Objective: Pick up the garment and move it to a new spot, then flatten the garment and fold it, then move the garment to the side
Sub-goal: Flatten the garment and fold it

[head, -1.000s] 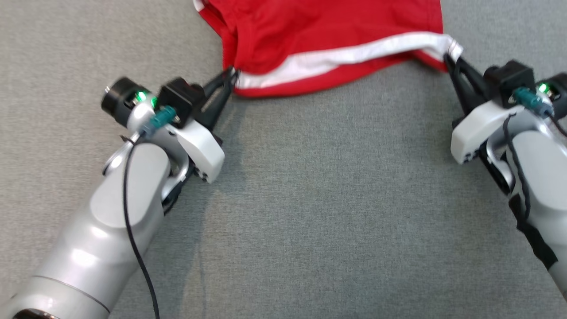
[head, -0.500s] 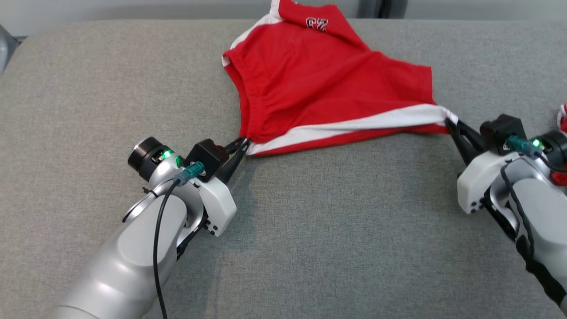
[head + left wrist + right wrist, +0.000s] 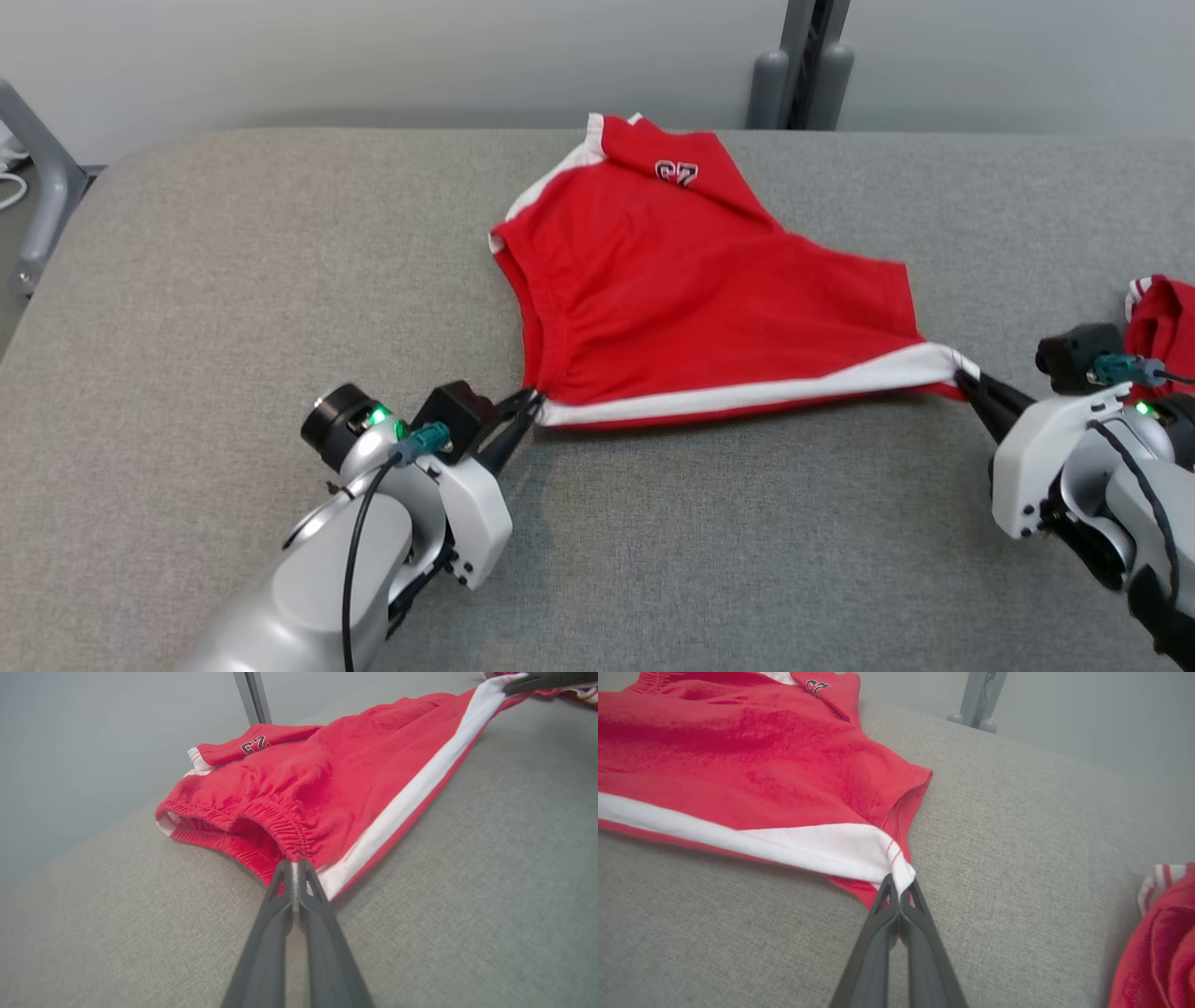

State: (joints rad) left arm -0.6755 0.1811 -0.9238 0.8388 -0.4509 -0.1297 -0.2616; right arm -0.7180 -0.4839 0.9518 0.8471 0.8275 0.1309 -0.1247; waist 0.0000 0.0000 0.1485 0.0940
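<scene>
A grey padded table [image 3: 233, 280] spreads across the head view, with a pale wall and a grey post [image 3: 803, 65] behind its far edge. The garment [image 3: 691, 299], a pair of red shorts, lies on the middle of the table, nearer the far edge than the near one.

The left arm [image 3: 317, 579] rises from the lower left and slants up and to the right, low over the fabric surface. The right arm [image 3: 1111, 485] enters from the lower right edge and slants up and to the left.

The garment's long axis runs left to right between the two grippers. Its near edge, marked by a white stripe [image 3: 747, 392], is drawn straight along that line. The gathered waistband [image 3: 261, 816] faces the robot's left and the leg hem faces its right. The rest narrows away towards the far edge, where a folded flap bears a number print [image 3: 676, 173].

A second red piece of cloth [image 3: 1162, 317] lies at the table's right edge, apart from the garment.

The left gripper [image 3: 534, 399] has its jaws pinched together on the waistband corner, where the stripe begins [image 3: 294, 865]. The right gripper [image 3: 962, 378] is likewise clamped tight, on the white corner of the hem [image 3: 899, 882].
</scene>
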